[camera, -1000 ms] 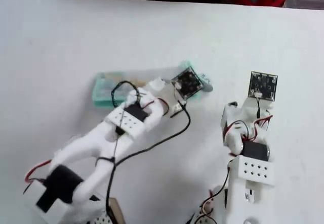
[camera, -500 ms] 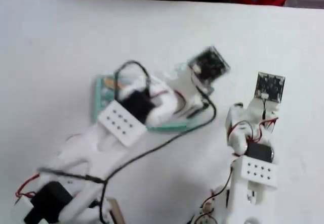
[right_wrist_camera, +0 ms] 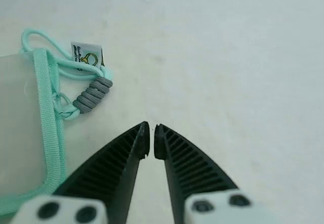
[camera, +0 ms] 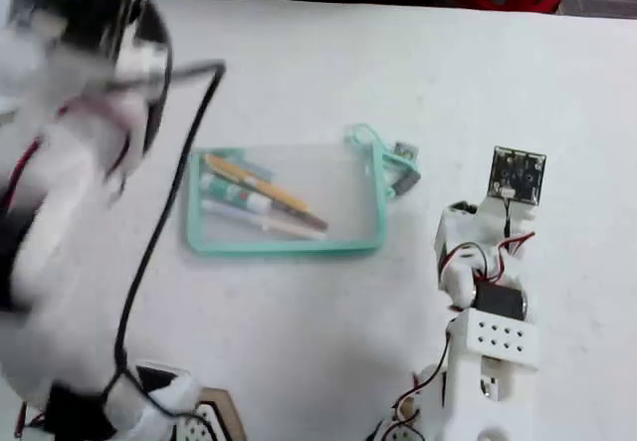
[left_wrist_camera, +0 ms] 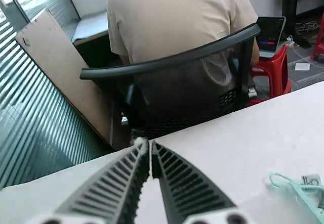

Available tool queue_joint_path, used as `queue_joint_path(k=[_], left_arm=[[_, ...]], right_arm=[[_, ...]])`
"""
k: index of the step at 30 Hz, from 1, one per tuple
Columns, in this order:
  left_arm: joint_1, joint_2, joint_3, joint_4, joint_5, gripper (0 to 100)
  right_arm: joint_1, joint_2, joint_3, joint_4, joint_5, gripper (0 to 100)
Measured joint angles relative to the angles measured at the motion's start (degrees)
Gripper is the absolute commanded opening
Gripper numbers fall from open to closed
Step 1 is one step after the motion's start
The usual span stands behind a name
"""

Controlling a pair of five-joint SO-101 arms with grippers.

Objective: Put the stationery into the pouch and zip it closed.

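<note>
Left gripper (left_wrist_camera: 150,148) is empty, jaws pinched almost together, held high off the table (camera: 328,63) at the left side and pointing out at the room. Mid-table the clear pouch (camera: 284,250) lies flat with the stationery (camera: 261,200) all inside its teal edging, and the zip end with the grey pull cord (right_wrist_camera: 92,96) is on its right side; zip looks run shut, can't fully confirm. Right gripper (right_wrist_camera: 151,135) is also empty, nearly closed, low over bare table just beside the pull cord, so task reads done or nearly done.
</note>
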Motion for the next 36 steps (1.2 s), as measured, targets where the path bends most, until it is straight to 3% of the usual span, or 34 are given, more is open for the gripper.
queue_joint_path(k=[2,6,15,22,28,32,36], left_arm=[[0.3,-4.2,-5.5,4.7,0.0,2],[-1.1,-12.5,-7.4,6.9,0.0,2],[-2.1,-34.7,17.7,5.0,0.0,2],[-2.3,-60.6,54.8,-16.7,0.0,3],[-5.1,-79.6,93.3,-37.2,0.0,5],[-9.8,-80.7,109.6,-44.8,3.9,6],[-15.2,-81.6,118.2,-48.2,12.1,6]], right_arm=[[-1.4,0.0,-0.3,0.9,0.0,1.8],[-3.8,0.0,-7.4,10.0,0.3,1.8],[-14.2,-0.3,-40.3,44.9,6.8,1.8],[-16.1,-9.8,-50.5,52.0,6.8,1.8],[-17.1,-30.9,-50.8,51.5,6.8,1.8],[-17.1,-44.9,-45.7,47.6,6.8,1.8],[-16.7,-47.2,-38.9,46.9,6.8,1.8]])
